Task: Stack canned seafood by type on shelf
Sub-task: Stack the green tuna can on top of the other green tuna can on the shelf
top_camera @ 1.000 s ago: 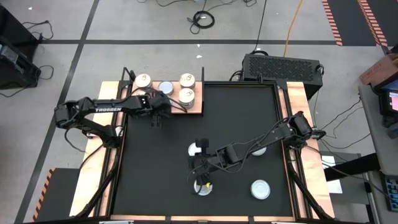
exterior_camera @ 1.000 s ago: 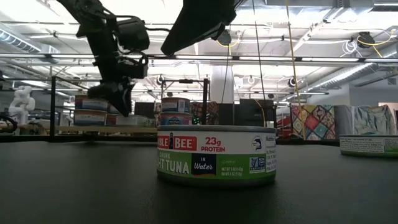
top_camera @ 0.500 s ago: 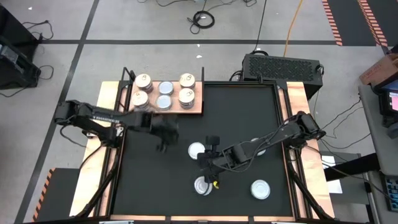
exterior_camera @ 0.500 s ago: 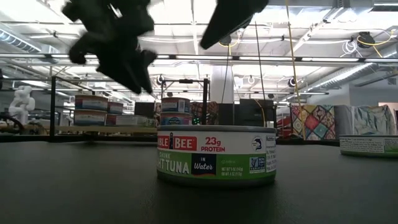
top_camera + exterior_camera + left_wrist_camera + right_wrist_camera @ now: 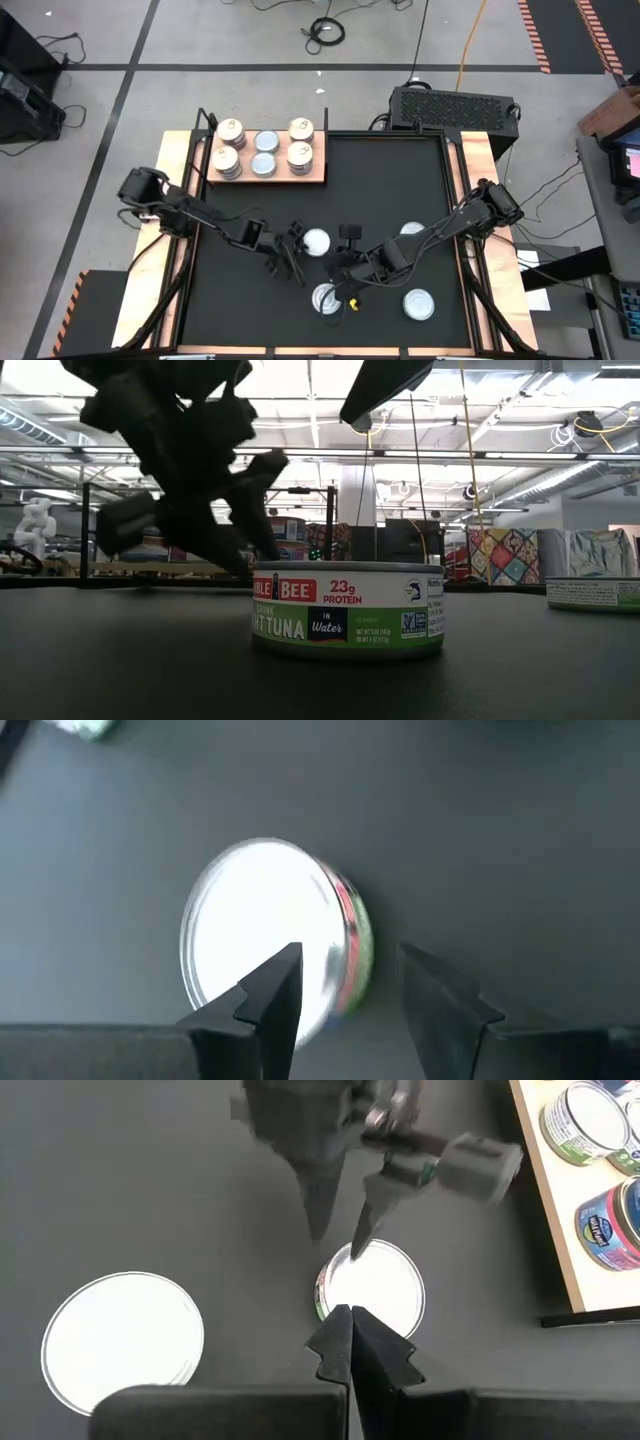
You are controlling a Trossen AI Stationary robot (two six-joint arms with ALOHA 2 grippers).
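The shelf (image 5: pixel 270 172), a light wooden board at the mat's far left, carries several tins (image 5: pixel 264 152). Loose tins lie on the black mat: one in the middle (image 5: pixel 316 242) (image 5: pixel 262 935) (image 5: pixel 372 1285), one nearer the front (image 5: pixel 326 298) (image 5: pixel 120 1335) with a green tuna label (image 5: pixel 345 610), and two to the right (image 5: pixel 419 304) (image 5: pixel 412 231). My left gripper (image 5: pixel 297 254) (image 5: pixel 345 995) is open and slants down at the middle tin's left rim; I cannot tell whether it touches. My right gripper (image 5: pixel 346 264) (image 5: pixel 350 1335) is shut and hovers just right of that tin.
Wooden side rails (image 5: pixel 482 200) border the black mat (image 5: pixel 400 180). A black vented box (image 5: pixel 452 106) stands behind the table's far right corner. The two arms come close together over the mat's middle.
My left gripper has swung from the shelf toward the table's near right, sinking and tipping down over the middle tin, and its fingers now stand wider apart. My right gripper has drawn back a little toward the right edge and risen, still shut. No tin has moved.
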